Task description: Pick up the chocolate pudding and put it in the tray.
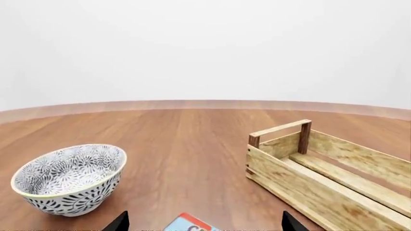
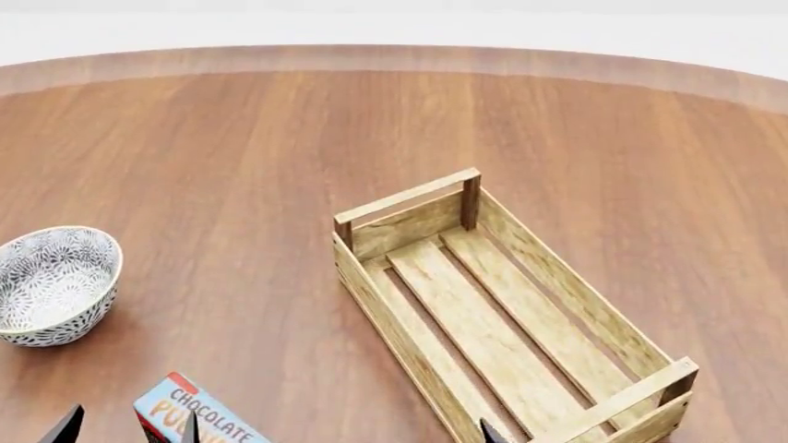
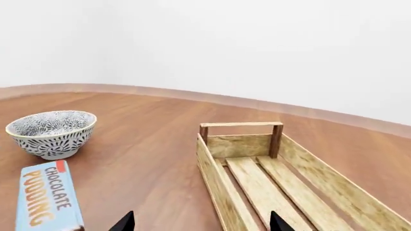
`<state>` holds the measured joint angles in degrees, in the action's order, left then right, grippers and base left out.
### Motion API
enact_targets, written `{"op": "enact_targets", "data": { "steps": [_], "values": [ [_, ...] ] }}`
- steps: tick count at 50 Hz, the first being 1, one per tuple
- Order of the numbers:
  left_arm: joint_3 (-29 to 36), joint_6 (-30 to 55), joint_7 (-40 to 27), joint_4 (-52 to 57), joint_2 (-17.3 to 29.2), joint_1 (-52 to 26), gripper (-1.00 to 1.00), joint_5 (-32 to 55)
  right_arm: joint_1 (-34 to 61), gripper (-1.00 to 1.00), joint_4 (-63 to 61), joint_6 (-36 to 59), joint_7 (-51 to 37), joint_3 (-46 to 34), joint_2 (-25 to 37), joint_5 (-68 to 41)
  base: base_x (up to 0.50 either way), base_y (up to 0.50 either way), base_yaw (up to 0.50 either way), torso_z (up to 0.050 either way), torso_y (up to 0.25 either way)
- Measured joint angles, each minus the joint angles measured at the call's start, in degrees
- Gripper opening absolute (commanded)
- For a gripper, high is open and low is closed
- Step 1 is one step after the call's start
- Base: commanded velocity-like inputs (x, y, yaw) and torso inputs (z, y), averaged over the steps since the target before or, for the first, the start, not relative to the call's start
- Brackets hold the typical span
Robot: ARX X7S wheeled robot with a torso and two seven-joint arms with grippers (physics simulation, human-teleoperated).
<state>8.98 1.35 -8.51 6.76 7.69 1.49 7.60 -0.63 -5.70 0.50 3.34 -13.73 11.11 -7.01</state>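
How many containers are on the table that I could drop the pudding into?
2: the tray, empty, at centre-right of the head view, and the patterned bowl, empty, at far left. Nothing else shows, though the table's near edge is out of view.

The small rectangular chocolate pudding carton [image 3: 46,199] has a light-blue top with white lettering, a red patch at one corner and dark brown sides. The oblong slatted tray [image 2: 499,318] is pale, grainy light wood with darker brown posts under its handle bars, and the round bowl [image 2: 52,283] is white with a dense dark grey-black floral pattern inside and out and a cream rim. Both stand on a reddish-brown wood-grain table [image 2: 246,157] with a paler edge, against a plain white background.
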Motion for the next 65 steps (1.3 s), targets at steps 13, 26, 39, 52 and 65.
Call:
{"op": "enact_targets", "data": {
  "steps": [13, 26, 39, 52, 65],
  "values": [
    [0.63, -0.56, -0.61, -0.67, 0.38, -0.05, 1.0, 0.49, -1.93, 1.0, 5.06, -6.06, 4.82, -2.82, 2.25, -0.44, 0.0, 0.0, 0.0, 0.0, 0.0],
    [1.43, -0.4, -1.22, -0.96, 0.79, -0.42, 1.0, 0.69, -2.79, 1.0, 9.79, -10.08, 8.01, -5.28, 2.59, -1.11, 0.0, 0.0, 0.0, 0.0, 0.0],
    [2.18, 0.26, -1.86, -0.65, 1.28, -0.86, 1.0, 0.8, -0.41, 1.0, 13.71, -10.31, 10.18, -8.77, 1.03, -0.42, 0.0, 0.0, 0.0, 0.0, 0.0],
    [2.67, 0.19, -2.42, -0.78, 1.64, -0.97, 1.0, 1.16, 4.42, 1.0, 19.93, -10.72, 11.72, -11.47, -1.64, 0.22, 0.0, 0.0, 0.0, 0.0, 0.0],
    [3.12, -0.19, -2.86, -1.15, 1.91, -0.95, 1.0, 1.54, 10.78, 1.0, 31.2, -13.56, 12.95, -12.55, -4.58, -0.08, 0.0, 0.0, 0.0, 0.0, 0.0]
  ]
}}
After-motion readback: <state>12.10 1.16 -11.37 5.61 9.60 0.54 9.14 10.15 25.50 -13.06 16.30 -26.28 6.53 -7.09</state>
